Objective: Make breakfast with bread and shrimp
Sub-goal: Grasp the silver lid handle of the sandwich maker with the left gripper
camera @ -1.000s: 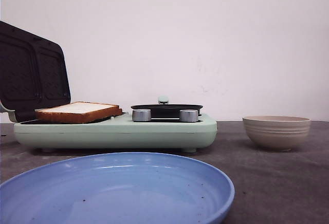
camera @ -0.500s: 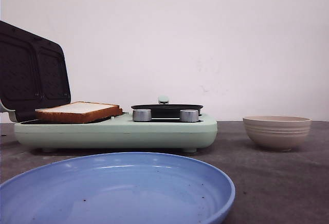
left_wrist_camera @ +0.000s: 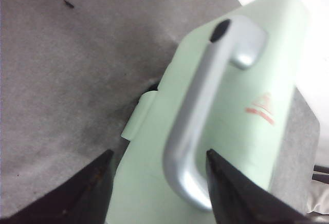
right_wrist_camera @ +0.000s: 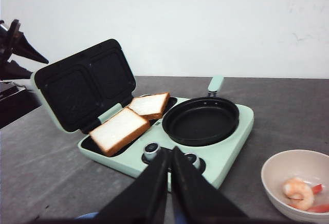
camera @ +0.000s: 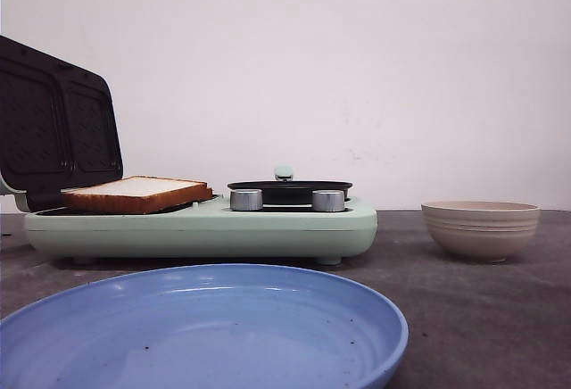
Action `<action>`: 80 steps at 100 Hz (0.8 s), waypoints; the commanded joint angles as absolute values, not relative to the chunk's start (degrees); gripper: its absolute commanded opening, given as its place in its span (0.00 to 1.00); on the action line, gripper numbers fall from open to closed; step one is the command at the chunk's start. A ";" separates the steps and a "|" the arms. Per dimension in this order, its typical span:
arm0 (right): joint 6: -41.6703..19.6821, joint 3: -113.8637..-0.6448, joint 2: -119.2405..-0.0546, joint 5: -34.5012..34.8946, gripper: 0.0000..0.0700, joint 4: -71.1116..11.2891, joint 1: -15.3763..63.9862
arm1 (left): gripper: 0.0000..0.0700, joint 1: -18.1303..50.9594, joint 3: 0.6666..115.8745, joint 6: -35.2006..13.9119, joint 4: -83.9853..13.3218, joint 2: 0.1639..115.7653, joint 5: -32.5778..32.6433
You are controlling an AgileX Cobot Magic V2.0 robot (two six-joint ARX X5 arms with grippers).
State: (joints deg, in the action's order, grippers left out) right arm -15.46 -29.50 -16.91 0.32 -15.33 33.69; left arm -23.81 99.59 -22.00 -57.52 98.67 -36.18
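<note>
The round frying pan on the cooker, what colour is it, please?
Black frying pan, clearest in the right wrist view.

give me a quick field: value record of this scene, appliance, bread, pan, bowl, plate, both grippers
appliance: mint-green breakfast maker, lid open
bread: two slices on the lower grill plate
pan: black frying pan on the maker, empty
bowl: beige bowl holding shrimp
plate: blue plate, empty
left gripper: left gripper open, straddling the lid's silver handle
right gripper: right gripper shut, empty
</note>
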 commanded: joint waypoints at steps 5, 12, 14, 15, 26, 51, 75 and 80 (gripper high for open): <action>-16.14 -29.67 -16.97 -0.34 0.00 -14.83 34.02 | 0.40 -23.92 100.60 -22.15 -55.57 101.08 -36.62; -16.19 -29.65 -16.97 -0.75 0.00 -14.85 34.02 | 0.40 -23.92 100.57 -22.48 -54.30 102.17 -37.12; -16.23 -29.65 -16.97 -1.02 0.00 -14.85 34.02 | 0.40 -23.92 100.57 -22.87 -54.08 102.41 -37.43; -16.25 -29.65 -16.97 -1.17 0.00 -14.85 34.02 | 0.40 -23.92 100.57 -23.09 -54.00 102.52 -37.56; -16.62 -29.67 -16.97 -2.02 0.00 -14.83 34.02 | 0.40 -23.81 100.60 -24.67 -52.49 103.79 -40.14; -17.82 -29.65 -16.97 -3.09 0.00 -14.83 34.00 | 0.40 -22.26 100.57 -25.10 -51.35 105.56 -41.19; -18.11 -29.65 -16.97 -3.09 0.00 -14.85 34.00 | 0.38 -20.16 100.57 -24.88 -50.76 107.22 -41.15; -18.20 -29.65 -16.97 -3.09 0.00 -14.85 34.00 | 0.38 -20.03 100.57 -24.93 -50.57 107.22 -41.15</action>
